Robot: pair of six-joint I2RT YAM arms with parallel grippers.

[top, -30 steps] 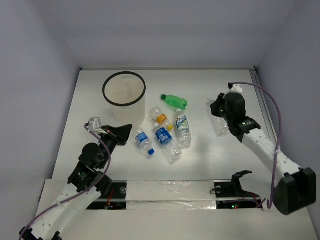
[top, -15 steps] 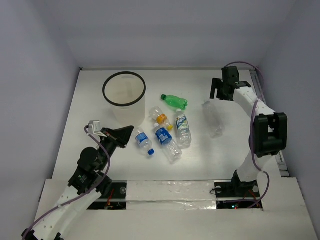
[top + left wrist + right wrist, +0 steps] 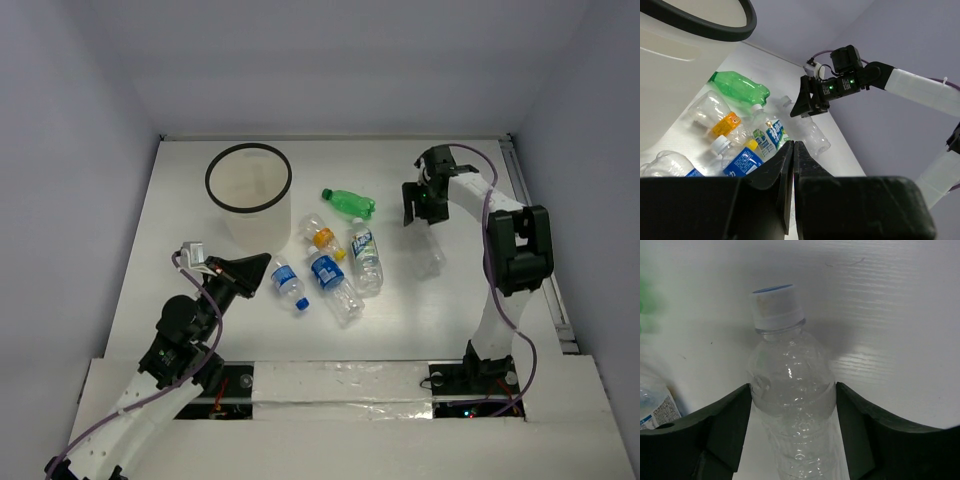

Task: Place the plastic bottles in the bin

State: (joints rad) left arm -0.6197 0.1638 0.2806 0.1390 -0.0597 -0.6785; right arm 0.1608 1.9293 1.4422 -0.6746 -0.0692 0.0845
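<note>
The bin (image 3: 248,205) stands at the back left, translucent with a black rim. Five bottles lie in a cluster mid-table: a green one (image 3: 348,203), an orange-capped one (image 3: 320,234), a white-labelled one (image 3: 366,257) and two blue-labelled ones (image 3: 335,281) (image 3: 289,284). A clear white-capped bottle (image 3: 430,246) lies apart to the right. My right gripper (image 3: 420,203) is open over its cap end; in the right wrist view the fingers (image 3: 730,425) flank the bottle's (image 3: 790,385) shoulder closely. My left gripper (image 3: 252,268) is shut and empty, left of the cluster.
White walls enclose the table on three sides. The left wrist view shows the bin wall (image 3: 670,65) close on the left, the bottle cluster ahead and the right arm (image 3: 920,90) beyond. A taped strip runs along the near edge (image 3: 340,385).
My right arm came down over the clear bottle's cap end. My left gripper barely moved, still shut.
</note>
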